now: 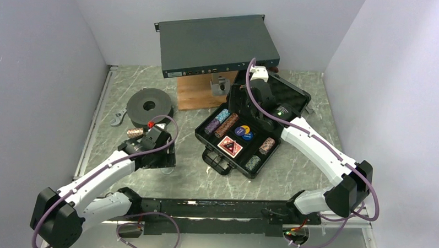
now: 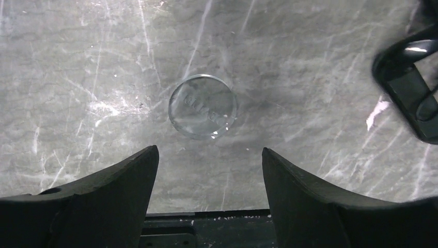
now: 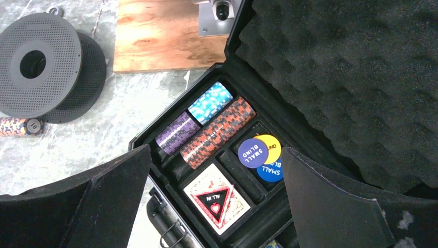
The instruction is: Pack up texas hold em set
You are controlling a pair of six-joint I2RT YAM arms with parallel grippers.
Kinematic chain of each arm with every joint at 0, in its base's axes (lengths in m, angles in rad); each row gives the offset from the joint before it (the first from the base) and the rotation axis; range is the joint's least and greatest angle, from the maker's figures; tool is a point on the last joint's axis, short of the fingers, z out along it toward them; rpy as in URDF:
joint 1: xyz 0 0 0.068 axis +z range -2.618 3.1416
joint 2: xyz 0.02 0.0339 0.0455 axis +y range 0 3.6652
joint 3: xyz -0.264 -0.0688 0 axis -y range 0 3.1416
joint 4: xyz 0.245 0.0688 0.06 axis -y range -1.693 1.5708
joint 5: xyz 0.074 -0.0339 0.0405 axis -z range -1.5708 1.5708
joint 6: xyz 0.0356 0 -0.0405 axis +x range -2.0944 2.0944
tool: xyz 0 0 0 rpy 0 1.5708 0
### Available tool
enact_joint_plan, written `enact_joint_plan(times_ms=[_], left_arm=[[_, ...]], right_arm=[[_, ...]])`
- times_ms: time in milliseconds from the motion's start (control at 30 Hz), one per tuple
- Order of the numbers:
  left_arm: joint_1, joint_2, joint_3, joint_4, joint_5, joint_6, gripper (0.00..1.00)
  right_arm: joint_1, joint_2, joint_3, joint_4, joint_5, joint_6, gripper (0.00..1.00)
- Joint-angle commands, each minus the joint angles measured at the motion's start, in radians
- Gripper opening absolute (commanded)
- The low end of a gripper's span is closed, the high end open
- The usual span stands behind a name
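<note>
The black case (image 1: 207, 140) lies open at mid-table, its foam lid (image 1: 287, 96) raised behind it. It holds chip rolls (image 1: 224, 122), round buttons (image 1: 243, 131) and a red-black triangle on a red-backed deck (image 1: 231, 146). In the right wrist view I see the blue, purple and red rolls (image 3: 217, 132), the buttons (image 3: 254, 152), the triangle (image 3: 216, 199) and the foam (image 3: 351, 67). My right gripper (image 3: 216, 155) hangs open and empty over the tray (image 1: 254, 110). One loose chip roll (image 1: 135, 132) lies on the table to the left. My left gripper (image 2: 209, 152) is open and empty above a clear round disc (image 2: 202, 106).
A dark spool (image 1: 149, 106) lies at the back left, and the loose roll beside it also shows in the right wrist view (image 3: 18, 126). A grey electronics box (image 1: 217, 44) stands on a wooden board (image 1: 193, 95) behind the case. A black looped part (image 2: 410, 93) lies right of the disc.
</note>
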Motion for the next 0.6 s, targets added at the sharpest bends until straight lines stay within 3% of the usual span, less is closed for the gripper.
enact_joint_plan(times_ms=[0, 333, 567], left_arm=[[-0.015, 0.032, -0.011, 0.029, -0.086, -0.076, 0.78], [-0.034, 0.122, -0.07, 0.173, -0.046, -0.062, 0.77], [-0.049, 0.199, -0.064, 0.183, -0.081, -0.074, 0.75]], right_arm=[[-0.005, -0.012, 0.0, 0.039, -0.013, 0.002, 1.0], [-0.007, 0.013, 0.014, 0.03, -0.027, -0.005, 1.0], [-0.01, 0.025, 0.017, 0.027, -0.042, -0.005, 1.0]])
